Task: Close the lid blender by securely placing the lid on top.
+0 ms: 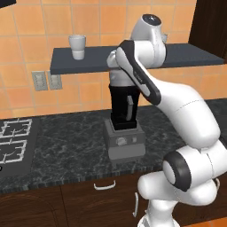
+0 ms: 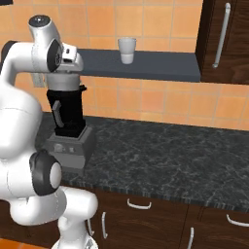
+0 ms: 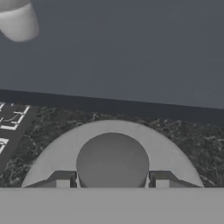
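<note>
Jaws flank the lid (image 3: 112,157) knob — hand view; blender (image 1: 123,111) upright.

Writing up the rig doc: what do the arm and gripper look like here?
A glossy white arm of rounded, bulbous links with dark joint bands and a dark strip along one link; no cables visible, only small blurred markings. The gripper shows two small grey finger tips.

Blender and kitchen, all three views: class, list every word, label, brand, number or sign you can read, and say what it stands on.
None can be read.
Blender: its grey base carries a round dial and small marks, too blurred to read.
White cup: plain.
Wall outlets: no lettering shows.
Lid between the gripper fingertips: plain grey.
</note>
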You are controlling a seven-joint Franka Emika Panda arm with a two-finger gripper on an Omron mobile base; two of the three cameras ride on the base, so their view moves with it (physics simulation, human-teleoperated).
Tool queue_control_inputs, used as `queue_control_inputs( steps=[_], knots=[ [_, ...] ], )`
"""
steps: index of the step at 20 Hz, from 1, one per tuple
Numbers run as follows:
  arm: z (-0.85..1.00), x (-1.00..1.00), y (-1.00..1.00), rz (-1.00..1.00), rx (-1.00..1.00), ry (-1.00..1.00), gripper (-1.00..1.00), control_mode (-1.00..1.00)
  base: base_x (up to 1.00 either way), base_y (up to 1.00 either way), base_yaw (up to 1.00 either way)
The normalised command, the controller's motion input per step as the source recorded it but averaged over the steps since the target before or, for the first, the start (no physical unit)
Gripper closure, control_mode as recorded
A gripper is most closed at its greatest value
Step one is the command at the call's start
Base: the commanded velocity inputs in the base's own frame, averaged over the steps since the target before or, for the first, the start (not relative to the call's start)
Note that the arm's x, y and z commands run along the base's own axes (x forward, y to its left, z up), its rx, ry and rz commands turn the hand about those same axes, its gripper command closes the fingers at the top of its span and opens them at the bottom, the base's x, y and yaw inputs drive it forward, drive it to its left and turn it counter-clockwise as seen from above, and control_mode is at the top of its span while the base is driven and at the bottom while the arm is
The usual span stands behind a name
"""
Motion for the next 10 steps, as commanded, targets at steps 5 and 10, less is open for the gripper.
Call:
queue_control_inputs(
  steps=[5,10],
  knots=[
    [0.02,0.00,0.00,0.00,0.00,-0.30,1.00,-1.00,0.00,0.00,0.00],
    [-0.04,-0.01,-0.01,0.00,0.00,-0.17,1.00,-1.00,0.00,0.00,0.00]
  ],
)
